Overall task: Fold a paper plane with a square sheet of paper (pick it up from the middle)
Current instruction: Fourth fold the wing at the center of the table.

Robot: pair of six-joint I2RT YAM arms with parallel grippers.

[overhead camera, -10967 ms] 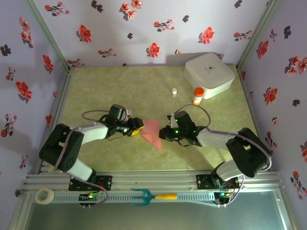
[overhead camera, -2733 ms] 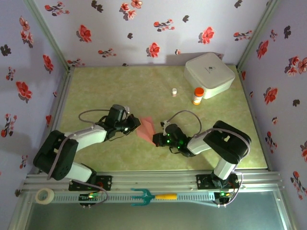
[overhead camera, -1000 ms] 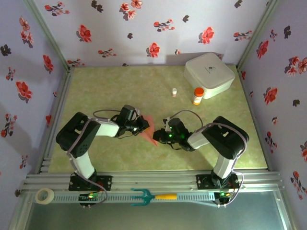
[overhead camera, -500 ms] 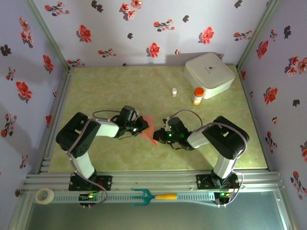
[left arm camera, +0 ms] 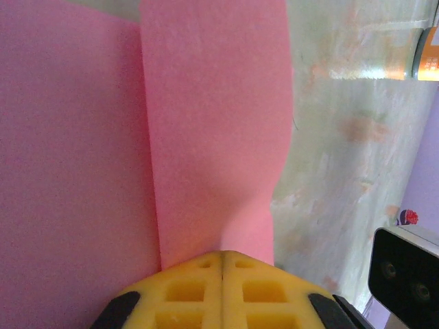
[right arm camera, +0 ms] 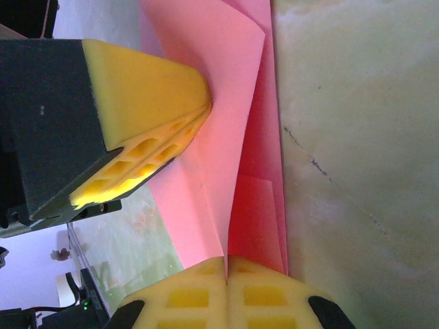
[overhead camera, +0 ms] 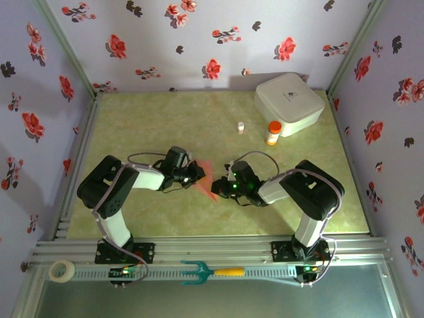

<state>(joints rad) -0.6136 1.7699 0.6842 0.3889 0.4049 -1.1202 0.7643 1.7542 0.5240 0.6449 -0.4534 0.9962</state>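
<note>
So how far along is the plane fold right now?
Done: the pink sheet already carries creases, with several layers stacked in the right wrist view. In hand: the left gripper and right gripper are both shut on it from opposite sides. Left: it is no pointed dart yet, so more folds remain, probably the nose and wings.

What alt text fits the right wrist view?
Folded salmon-pink paper sheet is pinched by two shut pairs of yellow padded jaws: the right gripper at bottom, the left gripper at upper left. Pale green marbled tabletop lies at right.
</note>
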